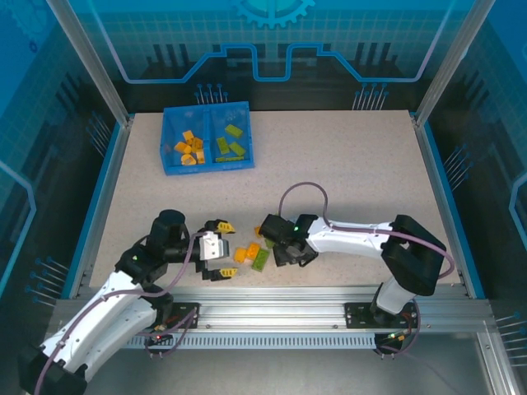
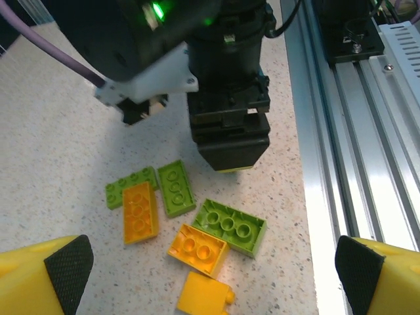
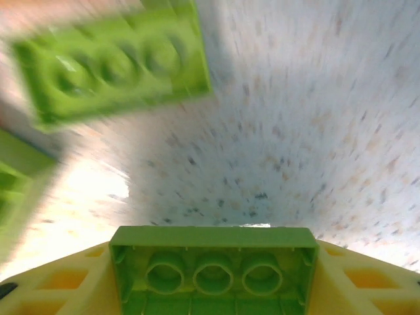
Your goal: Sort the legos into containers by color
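Note:
My right gripper [image 1: 280, 247] is shut on a light green lego [image 3: 213, 269], held underside-up between its yellow fingers [image 3: 367, 282] just above the table. The table under it looks blurred. In the left wrist view that gripper's black body [image 2: 230, 141] hangs over a cluster of legos: green ones [image 2: 230, 226] [image 2: 176, 187] [image 2: 128, 186] and orange ones [image 2: 198, 248] [image 2: 140, 211] [image 2: 205, 296]. My left gripper [image 1: 228, 248] stands wide open beside the cluster, nothing between its fingers. The blue bin [image 1: 208, 169] holds orange legos [image 1: 190, 149] in its left compartment and green ones [image 1: 230, 141] in its right.
The aluminium rail [image 1: 272, 309] runs along the near table edge, close to the cluster. A purple cable [image 1: 305, 191] loops above the right arm. Open speckled tabletop [image 1: 346, 164] lies between the arms and the bin.

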